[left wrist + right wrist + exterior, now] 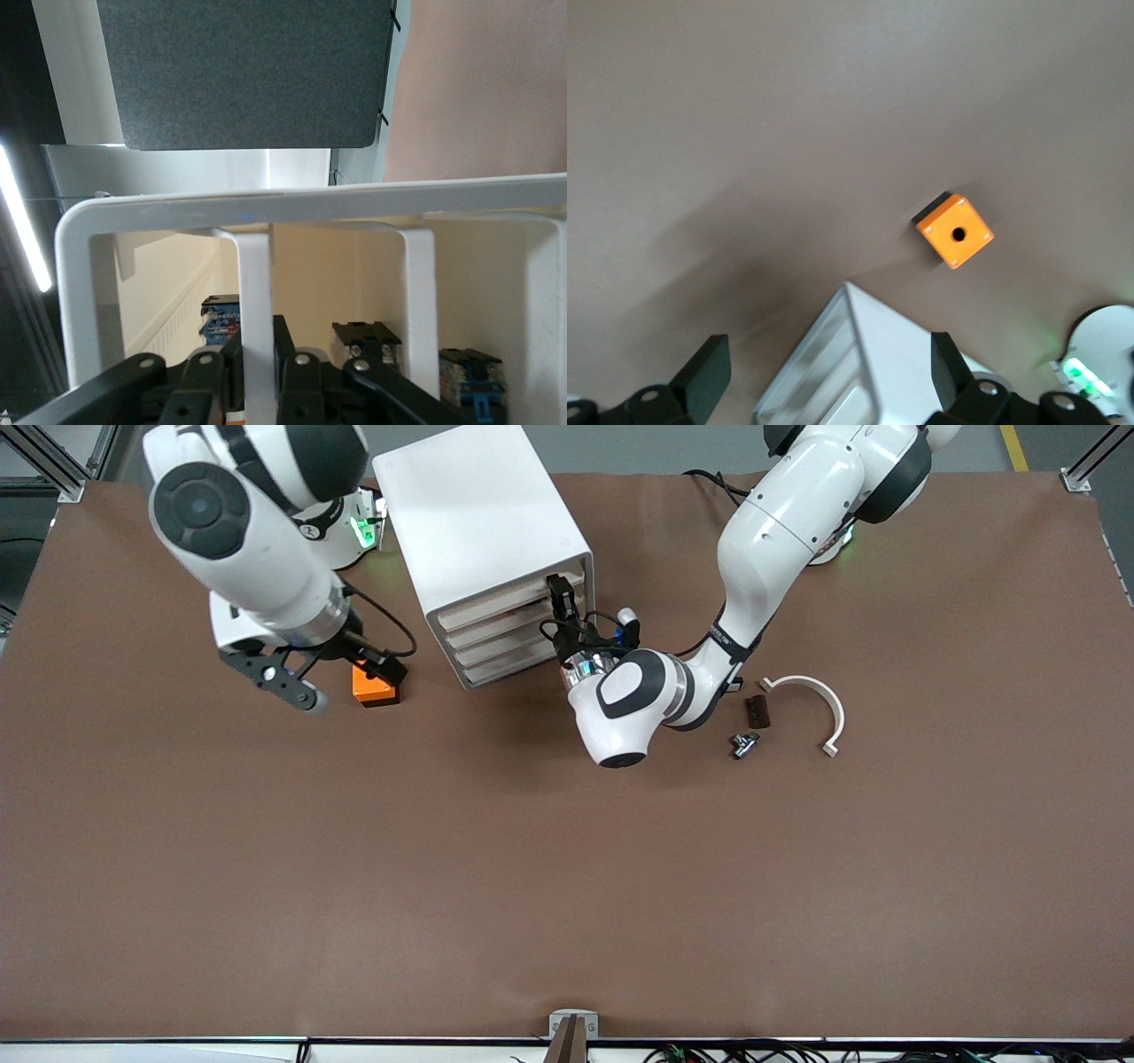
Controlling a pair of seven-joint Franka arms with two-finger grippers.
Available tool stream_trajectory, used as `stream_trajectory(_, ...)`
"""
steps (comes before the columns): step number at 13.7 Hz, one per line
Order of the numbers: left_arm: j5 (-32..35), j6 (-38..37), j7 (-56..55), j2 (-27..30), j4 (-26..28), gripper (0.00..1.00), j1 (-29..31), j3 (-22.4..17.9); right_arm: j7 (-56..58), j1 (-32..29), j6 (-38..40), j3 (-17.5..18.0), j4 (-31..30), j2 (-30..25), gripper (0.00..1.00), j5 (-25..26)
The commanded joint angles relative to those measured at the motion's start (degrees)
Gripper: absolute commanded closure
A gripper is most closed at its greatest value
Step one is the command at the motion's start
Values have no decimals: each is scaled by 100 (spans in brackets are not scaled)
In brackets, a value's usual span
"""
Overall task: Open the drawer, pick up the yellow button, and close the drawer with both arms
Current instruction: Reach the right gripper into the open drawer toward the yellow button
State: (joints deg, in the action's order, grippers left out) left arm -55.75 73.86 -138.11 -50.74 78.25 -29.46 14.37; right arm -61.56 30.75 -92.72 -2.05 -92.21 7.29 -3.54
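Note:
The white cabinet [483, 522] stands toward the robots' edge of the table. My left gripper [558, 592] is at the front of the top drawer [509, 602]. In the left wrist view it [257, 354] is shut on a white upright bar of the drawer's handle [255, 283]. Small blue and black parts [220, 317] show inside separate drawers; I cannot tell which is the button. My right gripper [282, 684] is open and empty, up over the table beside the orange cube box [372, 688]. In the right wrist view its jaws [828, 381] frame the cabinet [877, 363].
The orange cube box with a hole [954, 231] lies toward the right arm's end, beside the cabinet. Toward the left arm's end lie a white curved piece [811, 691], a dark brown part [756, 710] and a small black and silver part [744, 744].

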Motion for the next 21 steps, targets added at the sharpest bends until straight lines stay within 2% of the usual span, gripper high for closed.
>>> stream_trajectory(1,-129,-91,-5,-32,-47,89,265,-40,-855,561,-430,-59,-508,-272,0,-67)
stream_trajectory(8,-313,-73,-32,-50,-64,87,862,-66,-2175,1353,-914,-68,-543,-158,0,-59)
stream_trajectory(13,-313,-73,-14,-76,-82,85,1267,-66,-3045,1880,-1450,-68,-534,237,0,3)
stream_trajectory(18,-305,-73,3,-94,-82,80,1443,-66,-3748,2312,-1846,-76,-482,650,0,29)
stream_trajectory(19,-305,-73,4,-94,-82,69,1443,-66,-3837,2347,-1899,-76,-482,729,0,38)
stream_trajectory(21,-313,-64,64,-111,-99,29,1496,-66,-3960,2383,-1969,-68,-447,844,5,29)
